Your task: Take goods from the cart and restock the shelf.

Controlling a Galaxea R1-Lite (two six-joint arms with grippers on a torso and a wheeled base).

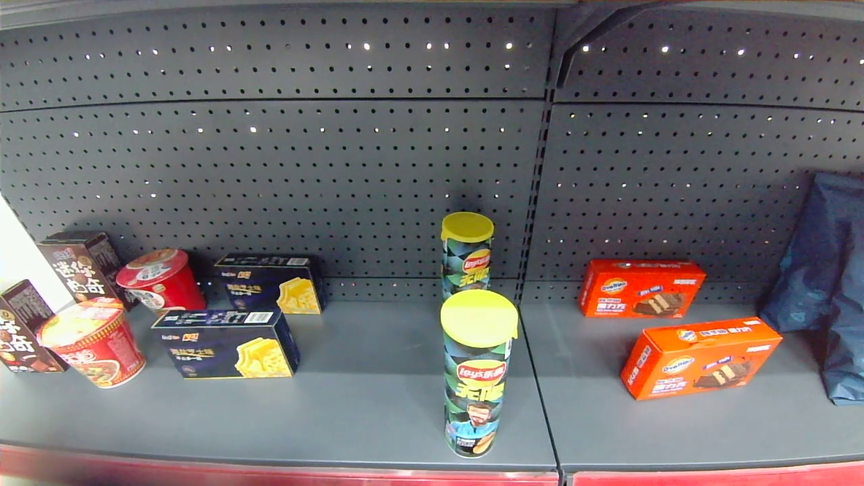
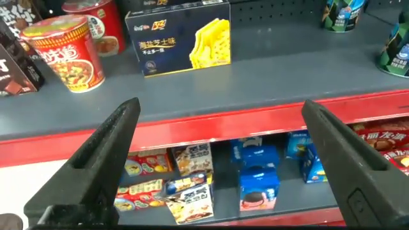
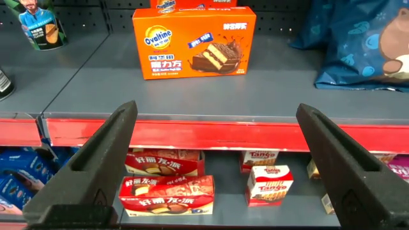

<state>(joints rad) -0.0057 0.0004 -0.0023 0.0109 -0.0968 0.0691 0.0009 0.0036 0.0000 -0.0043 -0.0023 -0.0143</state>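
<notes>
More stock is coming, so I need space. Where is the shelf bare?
Widest gap: between the front navy box and the front chip can. Smaller gap: between that can and the front orange box. The left end, around the noodle cups, is crowded; blue bags fill the right end.

You see the rear chip can [image 1: 467, 260] with its base hidden behind the front chip can [image 1: 478, 378] | blue bag [image 1: 827, 270] cut by right edge | brown box [image 1: 17, 331] cut by left edge
</notes>
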